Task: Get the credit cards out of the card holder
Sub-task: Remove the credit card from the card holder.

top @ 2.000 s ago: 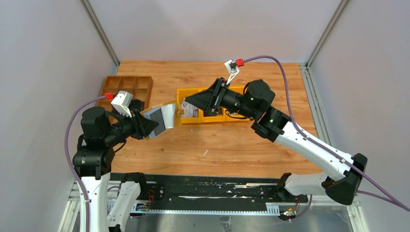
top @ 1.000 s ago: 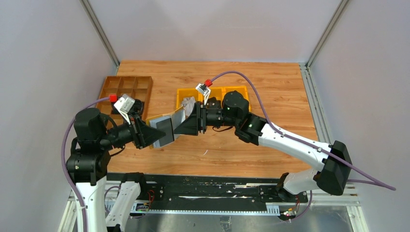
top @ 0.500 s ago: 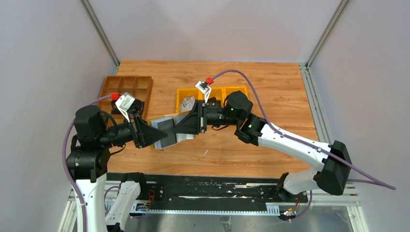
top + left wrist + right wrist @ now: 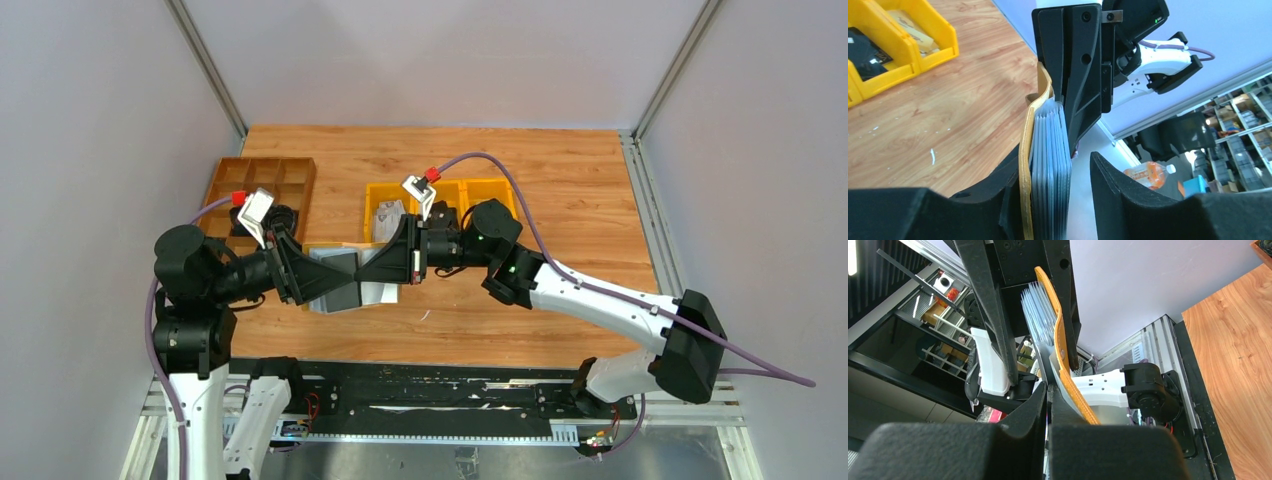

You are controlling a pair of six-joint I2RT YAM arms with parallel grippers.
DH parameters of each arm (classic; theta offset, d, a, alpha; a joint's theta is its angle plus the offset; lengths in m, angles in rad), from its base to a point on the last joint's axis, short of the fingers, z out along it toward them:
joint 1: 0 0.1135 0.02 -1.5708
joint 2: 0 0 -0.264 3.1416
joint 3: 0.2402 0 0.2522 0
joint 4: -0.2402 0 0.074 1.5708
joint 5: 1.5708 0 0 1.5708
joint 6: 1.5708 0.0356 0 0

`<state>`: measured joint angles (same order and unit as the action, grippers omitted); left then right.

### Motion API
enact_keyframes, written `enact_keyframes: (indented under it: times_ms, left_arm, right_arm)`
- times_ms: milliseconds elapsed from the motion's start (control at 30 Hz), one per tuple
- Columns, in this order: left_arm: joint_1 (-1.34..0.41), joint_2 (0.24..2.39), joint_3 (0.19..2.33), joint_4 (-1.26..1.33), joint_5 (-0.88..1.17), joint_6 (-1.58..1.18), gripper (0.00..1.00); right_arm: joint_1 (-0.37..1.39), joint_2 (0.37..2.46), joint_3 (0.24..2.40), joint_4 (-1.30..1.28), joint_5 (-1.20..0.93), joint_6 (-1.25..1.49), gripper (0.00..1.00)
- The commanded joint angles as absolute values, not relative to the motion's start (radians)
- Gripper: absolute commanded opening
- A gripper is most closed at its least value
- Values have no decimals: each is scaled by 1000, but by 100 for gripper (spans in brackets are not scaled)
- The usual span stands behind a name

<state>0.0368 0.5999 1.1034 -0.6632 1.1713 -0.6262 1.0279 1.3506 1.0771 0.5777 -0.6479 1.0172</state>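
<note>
The left hand [image 4: 322, 279] and right hand [image 4: 364, 271] meet nose to nose on the mustard-yellow folding card holder [image 4: 1024, 160], seemingly no gap between; bright yellow plastic bins [image 4: 490, 188] crowd just behind, while the wooden worktop [image 4: 590, 230] lies open rightward.

Card holder [image 4: 1024, 165]: mustard leather-look cover, matt; inner sleeves [image 4: 1050, 170] of grey translucent plastic, smooth with a faint sheen. Left gripper [image 4: 1057, 165] and right gripper [image 4: 1047, 387]: matt black moulded plastic. Table [image 4: 948, 115]: wood-grain top, satin, a few small white marks. Bins [image 4: 940, 37], upper left of the left wrist view: bright yellow glossy plastic. Right arm shell [image 4: 600, 298]: smooth white glossy plastic.
</note>
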Motion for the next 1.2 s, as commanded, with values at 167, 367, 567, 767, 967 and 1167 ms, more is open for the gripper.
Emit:
enact_keyframes:
  times_ms: [167,367,567,767,967,1167]
  left_arm:
    - [33,587,1089,-489,1296,-785,41]
    - [33,587,1096,-477,1305,-796,29]
    - [33,591,1105,-466,1309,-808,29]
    - [33,592,1111,-456,1314,-821,34]
    - [33,589,1106,-456,1319,-821,36]
    - [33,584,1096,-458,1329,-818,32]
  right_arm:
    - [1023,1313,1018,642,-602,1051,0]
    - [1005,1279,985,653,-578,1062,0]
    - [1005,1252,971,653,-566,1065,0]
    - [1005,1235,952,652,-562,1066,0]
    - [1005,1250,960,676,-563,1080,0]
    - [1005,1254,972,686,-546,1085,0]
